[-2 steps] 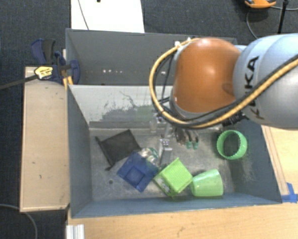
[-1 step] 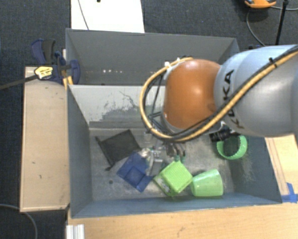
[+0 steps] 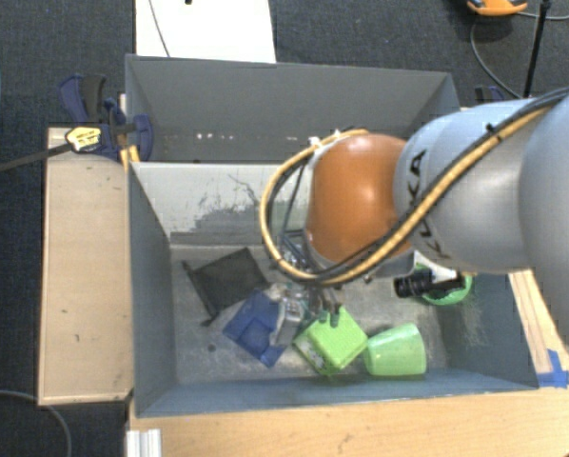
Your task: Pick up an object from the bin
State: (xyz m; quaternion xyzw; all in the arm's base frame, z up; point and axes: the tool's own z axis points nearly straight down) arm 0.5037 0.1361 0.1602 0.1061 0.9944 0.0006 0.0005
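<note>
My gripper [image 3: 308, 314] hangs low in the bin's front middle, just under the orange cover, its tips between a blue crumpled cloth-like piece [image 3: 255, 326] on its left and a bright green block [image 3: 333, 343] right below it. The tips seem to touch the block's top edge. Whether anything sits between the fingers is hidden. A green cup [image 3: 397, 351] lies on its side just right of the block.
A dark grey flat sheet [image 3: 225, 278] lies left of the gripper on the bin floor. A green and black object [image 3: 435, 286] sits at the right, partly under the arm. The arm covers the bin's right and middle.
</note>
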